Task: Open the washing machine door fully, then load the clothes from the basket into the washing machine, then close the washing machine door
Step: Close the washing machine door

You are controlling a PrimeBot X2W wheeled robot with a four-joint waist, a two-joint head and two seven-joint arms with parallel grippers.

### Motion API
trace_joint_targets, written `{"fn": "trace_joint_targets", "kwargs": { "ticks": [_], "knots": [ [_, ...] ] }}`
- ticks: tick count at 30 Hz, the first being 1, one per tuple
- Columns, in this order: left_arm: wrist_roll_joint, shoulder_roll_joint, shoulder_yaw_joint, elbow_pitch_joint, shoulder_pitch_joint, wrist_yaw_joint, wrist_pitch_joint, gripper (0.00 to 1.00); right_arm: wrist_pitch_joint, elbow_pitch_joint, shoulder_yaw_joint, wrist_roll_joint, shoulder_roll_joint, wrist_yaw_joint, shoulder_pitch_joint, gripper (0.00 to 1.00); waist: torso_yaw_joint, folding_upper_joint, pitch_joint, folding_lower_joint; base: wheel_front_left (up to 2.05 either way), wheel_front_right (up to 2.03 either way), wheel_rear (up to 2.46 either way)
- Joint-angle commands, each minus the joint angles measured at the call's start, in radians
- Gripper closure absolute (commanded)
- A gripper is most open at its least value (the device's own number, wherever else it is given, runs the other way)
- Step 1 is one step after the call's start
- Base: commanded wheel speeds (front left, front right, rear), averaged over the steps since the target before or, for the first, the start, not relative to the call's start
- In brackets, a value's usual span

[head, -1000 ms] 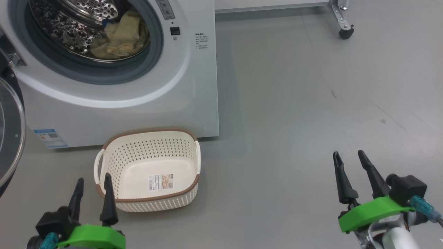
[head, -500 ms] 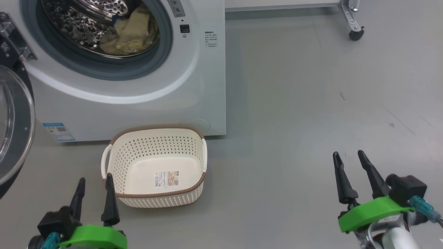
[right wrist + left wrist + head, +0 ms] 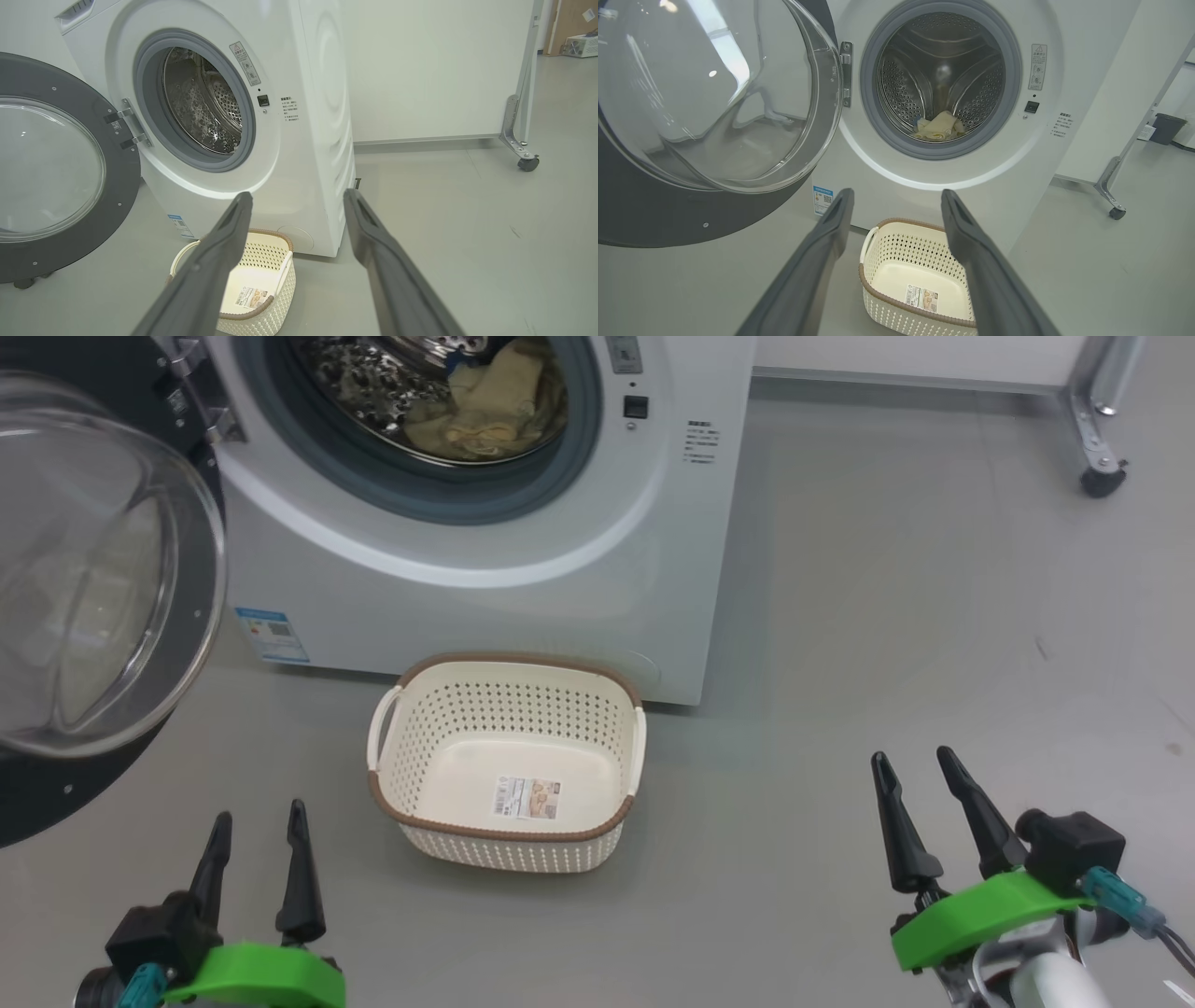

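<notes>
The white washing machine [image 3: 579, 579] stands with its round black-rimmed door [image 3: 103, 569] swung wide open to the left. Pale cream-yellow clothes [image 3: 485, 406] with a bit of blue trim lie in the steel drum [image 3: 941, 126]. The cream basket [image 3: 509, 765] with a brown rim sits on the floor in front of the machine, holding nothing but its label sticker. My left gripper [image 3: 257, 831] hangs open at the lower left, just left of the basket. Far to the basket's right, my right gripper [image 3: 910, 770] is open too. Neither touches anything.
Grey floor [image 3: 887, 616] stretches to the right of the machine. A metal frame leg on a castor [image 3: 1102, 481] stands at the far right by a white wall panel [image 3: 434, 70]. The open door juts into the room on the left.
The head camera has turned left, so machine, door and basket sit further right in the picture. Both grippers stay open in the same low posture.
</notes>
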Motion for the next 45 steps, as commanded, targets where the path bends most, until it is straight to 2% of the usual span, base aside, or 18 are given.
{"fn": "trace_joint_targets", "kwargs": {
  "ticks": [1,18,27,45],
  "knots": [
    [0.007,0.015,0.036,-0.038,-0.023,0.0,-0.014,0.0,-0.01,-0.035,0.025,0.007,-0.005,-0.003,-0.026,0.0,0.039,0.0,-0.002,0.0,0.0,0.0,0.0],
    [0.0,0.044,0.003,-0.039,-0.024,0.0,-0.014,0.0,-0.01,-0.038,0.054,0.023,-0.001,-0.003,-0.024,0.0,0.309,0.0,-0.01,0.0,0.0,0.0,0.0],
    [-0.002,0.051,-0.007,-0.038,-0.024,0.0,-0.014,0.0,-0.01,-0.035,0.062,0.025,0.0,-0.003,-0.025,0.0,0.409,0.0,-0.013,0.0,0.0,0.0,0.0],
    [0.007,0.029,0.07,-0.089,0.018,0.003,-0.014,0.0,-0.01,-0.001,0.136,0.037,0.0,-0.003,-0.098,0.0,0.438,0.0,0.019,0.0,0.0,0.0,0.0]
  ]
}}
